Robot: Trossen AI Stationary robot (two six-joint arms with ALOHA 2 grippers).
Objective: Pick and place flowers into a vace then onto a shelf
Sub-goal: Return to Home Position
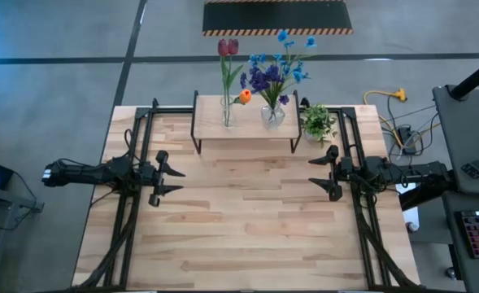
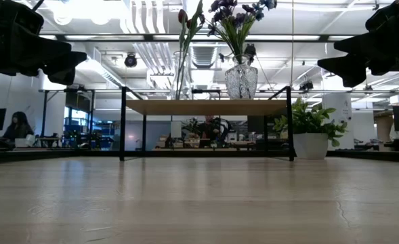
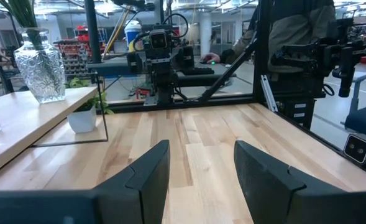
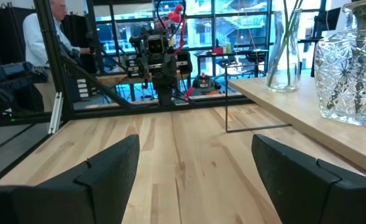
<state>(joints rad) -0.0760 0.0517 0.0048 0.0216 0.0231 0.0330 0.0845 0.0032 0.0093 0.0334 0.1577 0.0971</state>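
Note:
The shelf (image 1: 247, 124) stands at the table's far middle on thin black legs. On its wood top a slim glass vase (image 1: 227, 114) holds dark red tulips (image 1: 228, 47) and an orange bud (image 1: 244, 96). Beside it a cut-glass vase (image 1: 272, 115) holds purple and blue flowers (image 1: 276, 69). My left gripper (image 1: 180, 181) hovers open over the table's left side, pointing level toward the right. My right gripper (image 1: 311, 171) hovers open over the right side, facing it. Nothing is between the fingers of my left gripper (image 3: 201, 174) or my right gripper (image 4: 195, 168).
A small leafy potted plant (image 1: 318, 122) stands on the table just right of the shelf. Black frame rails (image 1: 133, 203) run along both table sides. People show in the room beyond: one (image 4: 46, 31) behind the left arm, another (image 3: 288, 37) behind the right arm.

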